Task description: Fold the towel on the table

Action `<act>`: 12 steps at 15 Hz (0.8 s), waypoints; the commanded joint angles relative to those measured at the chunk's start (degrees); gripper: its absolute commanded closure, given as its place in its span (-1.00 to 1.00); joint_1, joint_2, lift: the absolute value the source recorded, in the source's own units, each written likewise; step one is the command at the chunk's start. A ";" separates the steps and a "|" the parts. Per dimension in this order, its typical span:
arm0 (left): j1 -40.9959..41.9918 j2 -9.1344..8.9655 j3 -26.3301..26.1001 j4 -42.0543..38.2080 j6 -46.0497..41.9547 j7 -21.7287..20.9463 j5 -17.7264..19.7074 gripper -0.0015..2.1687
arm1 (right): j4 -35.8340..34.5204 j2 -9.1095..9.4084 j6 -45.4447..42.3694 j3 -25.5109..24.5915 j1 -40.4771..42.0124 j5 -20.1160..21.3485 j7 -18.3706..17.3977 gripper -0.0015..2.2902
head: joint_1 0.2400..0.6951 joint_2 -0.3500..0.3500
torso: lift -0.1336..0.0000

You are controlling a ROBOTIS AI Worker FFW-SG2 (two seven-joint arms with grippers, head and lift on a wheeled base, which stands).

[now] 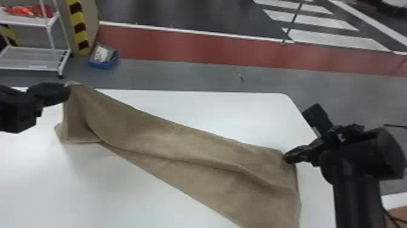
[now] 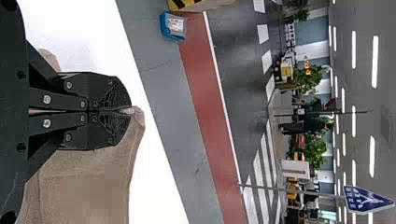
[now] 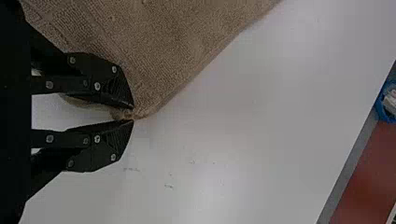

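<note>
In the head view, the towel (image 1: 181, 139) slants from ten o'clock to four, short of the tabletop's (image 1: 212, 106) twelve-o'clock edge. The left end effector (image 1: 67, 91), closed, grips one corner; the right end effector (image 1: 286, 159), nearly closed, seemingly pinches another. The left wrist view shows a blue sign (image 2: 366, 199).

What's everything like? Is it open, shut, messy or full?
Towel: creased, stretched between both grippers.
Left gripper: jaws shut on a towel corner.
Right gripper: jaws pinching another corner.
Table: partly covered by the towel.
Blue bin: open, with stuff inside.
White rack: standing, red stuff on it.
</note>
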 commanded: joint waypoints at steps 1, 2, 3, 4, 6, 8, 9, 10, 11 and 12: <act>0.06 -0.02 0.03 -0.05 0.00 0.00 -0.09 0.47 | -1.96 0.00 -0.34 -0.02 1.04 -0.44 0.19 0.44 | 1.00 -0.68 | -0.87; 0.06 0.07 0.12 -0.05 0.00 0.00 -0.09 0.47 | -4.51 0.00 -0.34 -0.02 2.01 -1.76 -0.09 0.49 | 1.00 -0.68 | -0.87; -0.21 0.07 0.21 -0.05 0.00 0.00 -0.17 0.47 | -8.20 -0.17 -0.17 -0.11 3.59 -3.96 -0.18 0.49 | 1.00 -0.68 | -0.87; -0.82 0.07 0.12 0.04 0.00 0.08 -0.52 0.47 | -11.98 -0.26 0.36 -0.63 4.91 -6.25 -0.62 0.49 | 1.00 -0.67 | -0.87; -3.02 0.07 -0.23 0.66 0.18 0.08 -1.05 0.47 | -19.54 -0.26 0.89 -0.90 6.85 -10.73 -3.87 0.49 | 1.00 -0.66 | -0.87; -6.80 0.07 -0.58 4.26 0.18 0.35 -1.58 0.47 | -23.05 -0.70 2.47 0.25 7.20 -12.57 -7.12 0.49 | 1.00 -0.64 | -0.87; -10.22 0.33 -1.64 7.25 0.35 0.35 -2.11 0.47 | -23.32 -1.58 4.05 1.65 6.32 -12.57 -8.61 0.49 | 0.99 -0.63 | -0.87; -13.21 0.33 -1.90 10.24 0.53 0.44 -2.90 0.47 | -23.23 -2.46 6.16 3.06 4.82 -12.57 -10.11 0.49 | 0.86 -0.61 | -0.87; -16.90 0.42 -3.13 14.19 0.53 0.70 -3.60 0.47 | -22.88 -3.25 10.03 4.46 2.45 -12.57 -12.74 0.49 | 0.78 -0.60 | -0.87; -20.77 0.42 -3.57 18.50 0.35 1.40 -4.48 0.47 | -21.12 -3.60 14.07 5.43 -0.71 -12.66 -16.26 0.49 | 0.71 -0.60 | -0.87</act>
